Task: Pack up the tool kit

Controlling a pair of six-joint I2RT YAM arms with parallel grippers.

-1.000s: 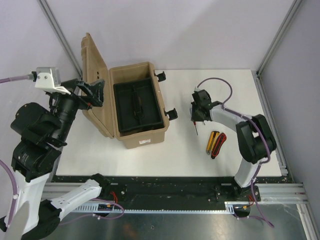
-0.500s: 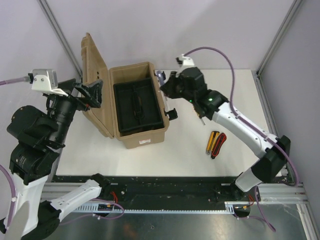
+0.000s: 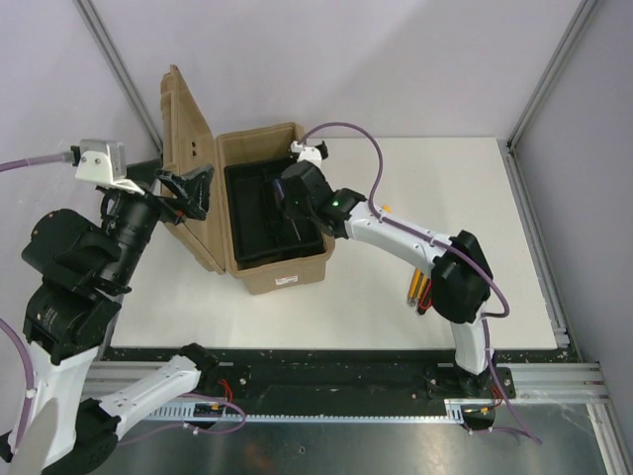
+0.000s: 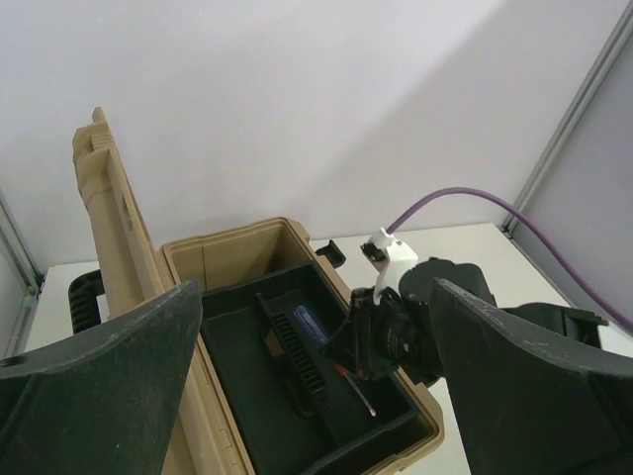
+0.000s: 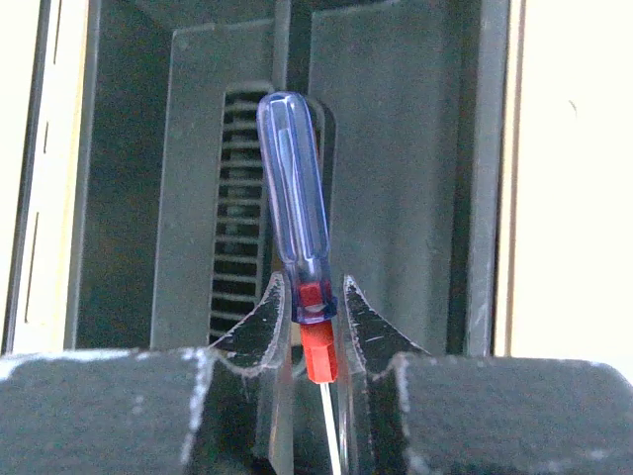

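One tan plastic toolbox (image 3: pixel 259 273) stands open on the left half of a white table (image 3: pixel 198 297). Its lid (image 3: pixel 186 119) is raised upright on the left side. One black inner tray (image 3: pixel 247 213) sits inside the box, with a single ribbed grip (image 5: pixel 237 198) running down its middle. The left wrist view shows one black carry handle (image 4: pixel 84 295) on the outer side of the lid and one black latch (image 4: pixel 329 253) on the far right rim of the box.

Two robot arms are in view. The right pincer (image 5: pixel 315 317) hangs over the tray, clamped on one screwdriver (image 5: pixel 294 188). Its fingers press the red collar just under a clear blue handle, and the thin metal shaft points back between them. Seen from the left wrist, the screwdriver is tilted with its tip down toward the tray floor; whether it touches cannot be told.

The left pincer (image 3: pixel 191 190) is up beside the raised lid, its fingers (image 4: pixel 99 366) spread wide and holding nothing.

Two more tools lie side by side on the table well to the right of the box, partly hidden by the right arm: one yellow knife (image 3: pixel 412 287) and one red-black handled tool (image 3: pixel 423 300).

One small white label (image 3: pixel 287 281) is stuck on the near wall of the box; its writing is too small to read.
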